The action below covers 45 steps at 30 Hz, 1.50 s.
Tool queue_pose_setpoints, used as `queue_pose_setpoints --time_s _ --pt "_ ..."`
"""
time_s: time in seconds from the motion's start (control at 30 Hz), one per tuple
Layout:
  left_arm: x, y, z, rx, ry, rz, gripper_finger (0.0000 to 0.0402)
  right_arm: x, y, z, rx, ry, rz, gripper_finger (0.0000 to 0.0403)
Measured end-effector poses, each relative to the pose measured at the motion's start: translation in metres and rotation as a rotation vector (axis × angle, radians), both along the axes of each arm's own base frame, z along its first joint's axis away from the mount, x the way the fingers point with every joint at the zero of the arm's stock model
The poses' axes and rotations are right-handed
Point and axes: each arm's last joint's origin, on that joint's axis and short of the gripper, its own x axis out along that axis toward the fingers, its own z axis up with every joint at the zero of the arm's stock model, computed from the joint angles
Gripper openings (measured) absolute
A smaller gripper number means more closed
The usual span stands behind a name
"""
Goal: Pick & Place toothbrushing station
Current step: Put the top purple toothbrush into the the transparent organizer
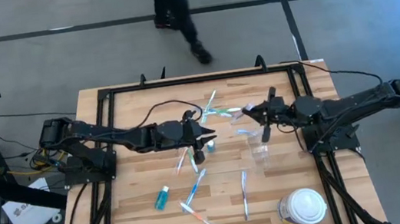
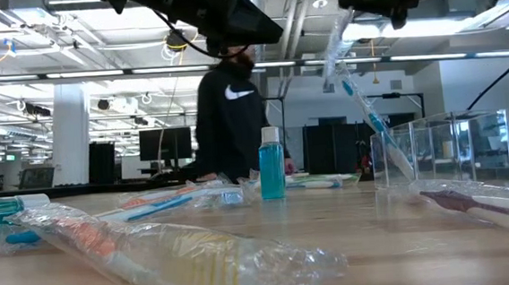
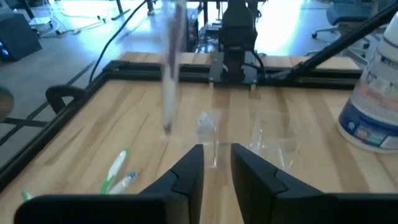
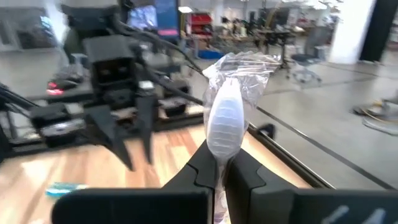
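My right gripper (image 1: 256, 115) (image 4: 219, 168), right of the table's middle, is shut on a plastic-wrapped toothbrush (image 2: 364, 103) (image 3: 169, 74). The brush slants down away from the clear plastic cup (image 1: 258, 151) (image 2: 395, 155). My left gripper (image 1: 209, 135) (image 3: 216, 165) hangs at the table's middle, facing the right one. It is open, with nothing between its fingers. More wrapped toothbrushes (image 1: 195, 190) lie flat on the wood. My right gripper pinches the wrapped toothbrush between its two fingers, just below the brush head (image 4: 219, 152). The fingers come in level from the table's right and lie across the brush. The wrapped head (image 4: 225, 121) stands above the fingers, and the handle (image 2: 387, 142) slants down below them.
A white lidded container (image 1: 303, 207) (image 3: 373, 93) stands at the near right. A teal tube (image 1: 163, 199) lies near left, and a small teal bottle (image 2: 271, 164) stands mid-table. A black frame rail (image 1: 180, 81) rims the table. A person (image 1: 175, 14) stands beyond the far edge.
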Motion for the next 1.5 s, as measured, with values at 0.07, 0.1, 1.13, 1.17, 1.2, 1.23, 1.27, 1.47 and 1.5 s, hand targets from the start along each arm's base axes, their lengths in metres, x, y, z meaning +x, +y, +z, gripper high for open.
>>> queue_pose_setpoints --time_s 0.07,0.1,1.13,1.17,1.2,1.23,1.27,1.47,1.5 --pt "-0.001 0.0 -0.003 -0.001 0.005 0.002 0.0069 -0.007 -0.001 0.001 0.004 0.009 -0.025 0.0003" --pt "-0.002 0.001 -0.004 -0.001 0.01 0.003 0.0067 -0.01 -0.002 0.002 0.013 0.012 -0.035 0.0003" --pt "-0.004 0.006 -0.012 -0.021 0.024 0.029 0.0049 -0.038 -0.003 -0.026 0.192 0.263 -0.155 0.0003" --pt "-0.004 0.006 -0.012 -0.021 0.024 0.029 0.0049 -0.038 -0.002 -0.027 0.193 0.267 -0.154 0.0003" --pt "-0.004 0.006 -0.012 -0.021 0.024 0.029 0.0048 -0.037 -0.002 -0.03 0.195 0.274 -0.151 0.0004" --pt "-0.004 0.006 -0.012 -0.021 0.025 0.029 0.0047 -0.037 -0.001 -0.034 0.2 0.275 -0.149 0.0006" --pt "-0.004 0.006 -0.012 -0.021 0.025 0.029 0.0046 -0.037 0.0 -0.037 0.203 0.273 -0.146 0.0007" --pt "-0.004 0.006 -0.012 -0.021 0.025 0.029 0.0049 -0.037 0.001 -0.055 0.22 0.256 -0.147 0.0003" --pt "-0.004 0.006 -0.012 -0.021 0.025 0.029 0.0049 -0.037 0.001 -0.057 0.22 0.253 -0.148 0.0003"
